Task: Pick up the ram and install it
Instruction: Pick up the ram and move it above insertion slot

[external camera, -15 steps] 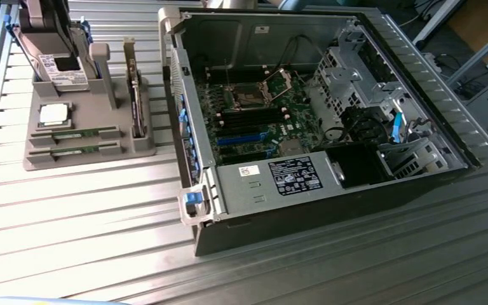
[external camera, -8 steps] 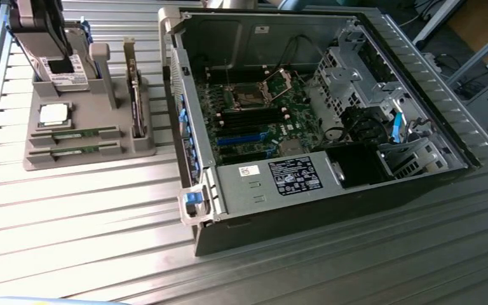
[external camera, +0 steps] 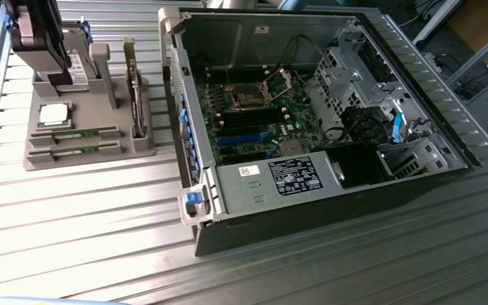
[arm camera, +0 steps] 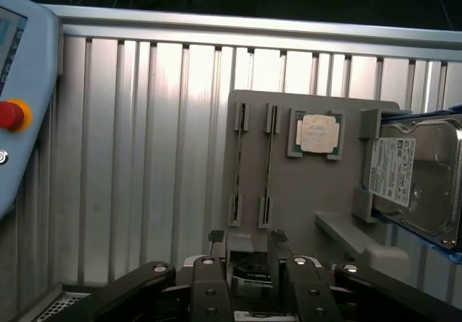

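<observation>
Now, gripper (arm camera: 247,244): we see both fingers (arm camera: 216,244) standing apart with a clear gap, clamped on nothing
gripper place: above the grey holder (arm camera: 303,214), touching none of the parts we can make out on it
ram (arm camera: 237,162): we count two thin green sticks, set on edge in parallel slots of the holder; the second stick (arm camera: 268,162) is just beside the first, and both are apart from the fingertips
ram, exterior view: the ram (external camera: 79,134) sits at the holder's near end, well apart from the computer case (external camera: 253,203)
processor chip (arm camera: 318,133): square, silver, flat in its own recess between the ram and the hard drive (arm camera: 415,185)
expansion card (external camera: 134,95): upright on edge along the holder's side facing the case
case: open, motherboard (external camera: 261,114) exposed, on the exterior view's right of the holder
table (external camera: 83,222): ribbed aluminium, carrying holder and case
pendant (arm camera: 22,84): pale casing with a red button (arm camera: 10,114), well apart from the holder
</observation>
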Controlling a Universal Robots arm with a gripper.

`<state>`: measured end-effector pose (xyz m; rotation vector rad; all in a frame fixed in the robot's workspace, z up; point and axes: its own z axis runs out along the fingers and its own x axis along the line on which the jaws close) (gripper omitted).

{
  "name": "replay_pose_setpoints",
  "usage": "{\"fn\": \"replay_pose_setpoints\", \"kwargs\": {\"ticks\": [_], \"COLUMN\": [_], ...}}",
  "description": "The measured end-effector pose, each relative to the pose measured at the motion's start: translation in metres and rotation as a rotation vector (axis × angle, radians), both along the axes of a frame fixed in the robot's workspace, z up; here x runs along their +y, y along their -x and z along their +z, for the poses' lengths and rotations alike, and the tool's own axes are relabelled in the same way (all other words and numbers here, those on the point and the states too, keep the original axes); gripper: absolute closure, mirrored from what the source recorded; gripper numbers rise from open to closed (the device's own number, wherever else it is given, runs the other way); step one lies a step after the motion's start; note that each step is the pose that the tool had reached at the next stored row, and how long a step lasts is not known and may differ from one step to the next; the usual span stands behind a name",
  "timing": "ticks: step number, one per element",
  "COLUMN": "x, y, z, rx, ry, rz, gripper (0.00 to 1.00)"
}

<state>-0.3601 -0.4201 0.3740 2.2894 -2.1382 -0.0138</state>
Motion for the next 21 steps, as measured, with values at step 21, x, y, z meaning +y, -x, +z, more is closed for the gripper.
{"fn": "replay_pose_setpoints", "kwargs": {"ticks": [21], "x": [-0.001], "y": [0.004], "z": [-0.0334], "rx": [0.0], "ry": [0.0], "rz": [0.0], "gripper": [0.64]}}
